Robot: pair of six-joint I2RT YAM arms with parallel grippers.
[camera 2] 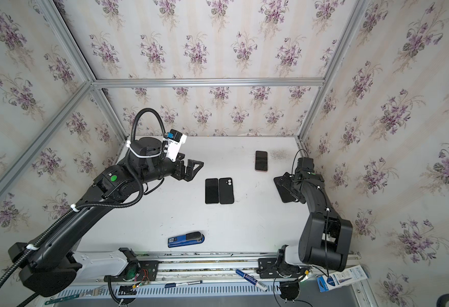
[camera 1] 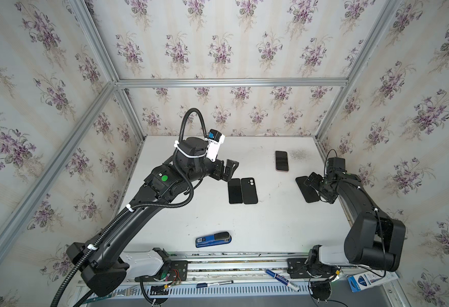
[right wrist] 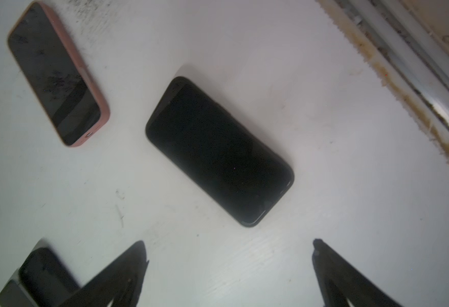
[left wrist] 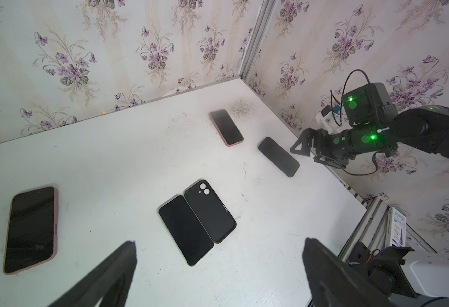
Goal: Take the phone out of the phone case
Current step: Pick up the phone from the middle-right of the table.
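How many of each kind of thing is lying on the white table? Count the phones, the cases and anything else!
Phones in pink cases: 2
Phone in a black case: 1
Phone with no case: 1
Empty black case: 1
Blue stapler: 1
Total: 6

On the counter (camera 1: 266, 223), the bare phone (camera 1: 235, 191) lay at the middle, with the empty case (camera 1: 249, 190) just beside it on its right. A cased phone (camera 1: 282, 160) lay behind them, farther right. Another cased phone (camera 1: 306, 194) lay near the right edge. A stapler (camera 1: 213, 239) sat near the front edge.
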